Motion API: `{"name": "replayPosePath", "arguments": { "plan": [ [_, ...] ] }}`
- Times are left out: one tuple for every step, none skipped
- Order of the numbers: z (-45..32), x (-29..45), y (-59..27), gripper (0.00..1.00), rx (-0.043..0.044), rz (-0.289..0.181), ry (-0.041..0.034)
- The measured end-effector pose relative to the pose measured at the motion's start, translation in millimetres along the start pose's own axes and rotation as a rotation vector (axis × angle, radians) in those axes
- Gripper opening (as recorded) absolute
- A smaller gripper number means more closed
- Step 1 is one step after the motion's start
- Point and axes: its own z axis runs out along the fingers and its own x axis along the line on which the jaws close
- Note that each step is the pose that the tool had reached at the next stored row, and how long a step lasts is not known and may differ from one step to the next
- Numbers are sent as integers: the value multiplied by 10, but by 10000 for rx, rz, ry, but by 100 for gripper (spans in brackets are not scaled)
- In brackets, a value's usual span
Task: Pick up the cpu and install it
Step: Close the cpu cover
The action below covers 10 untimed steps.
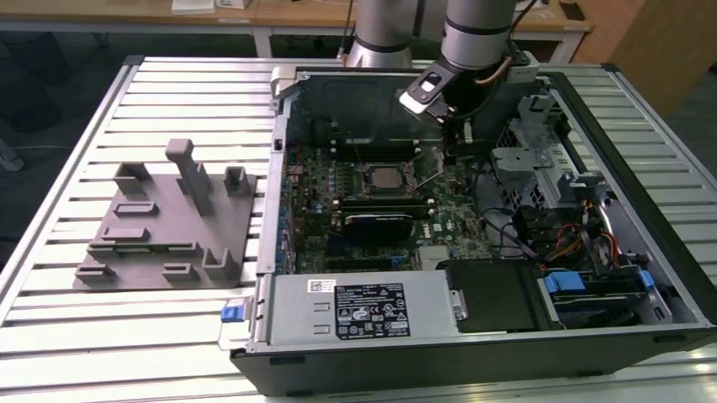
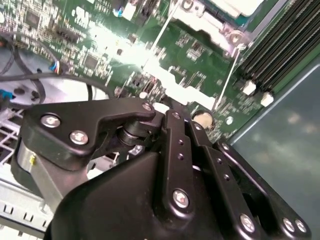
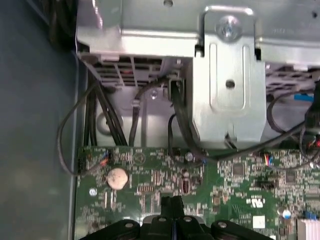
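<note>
One arm [image 1: 476, 34] reaches down into the PC case [image 1: 627, 357], claw [image 3: 172, 206] pinched shut just over the motherboard [image 3: 225, 175]; cpu [image 1: 387, 176] looks shiny, silver, square.

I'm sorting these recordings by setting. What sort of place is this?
Probably a robotics lab or test workshop: a robot arm reaches into an open computer case on a slatted metal table, beside a grey fixture block, with wooden desks behind.

robotics lab or test workshop. evidence: a robot arm [image 1: 476, 34] stands at a slatted metal worktop [image 1: 67, 336]; an opened desktop computer [image 1: 336, 315] with exposed circuit board [image 1: 448, 200]; a grey plastic parts fixture [image 1: 168, 227]; wooden desks [image 1: 291, 13] behind.
</note>
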Motion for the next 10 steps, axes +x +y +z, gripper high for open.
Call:
{"name": "replayPosePath", "arguments": {
  "plan": [
    [-1, 0, -21, 11, 0, 3, 3],
    [-3, -1, -41, 11, 0, 4, 4],
    [-4, -1, -59, 11, 0, 4, 6],
    [-5, 0, -80, 11, -1, 6, 9],
    [-7, -1, -103, 11, 1, 9, 14],
    [-8, -1, -124, 11, 0, 13, 34],
    [-10, -1, -142, 11, 0, 16, 64],
    [-10, -1, -163, 11, 0, 18, 91],
    [-11, 0, -187, 11, -1, 21, 111],
    [-13, -1, -213, 11, 0, 24, 121]
  ]
}}
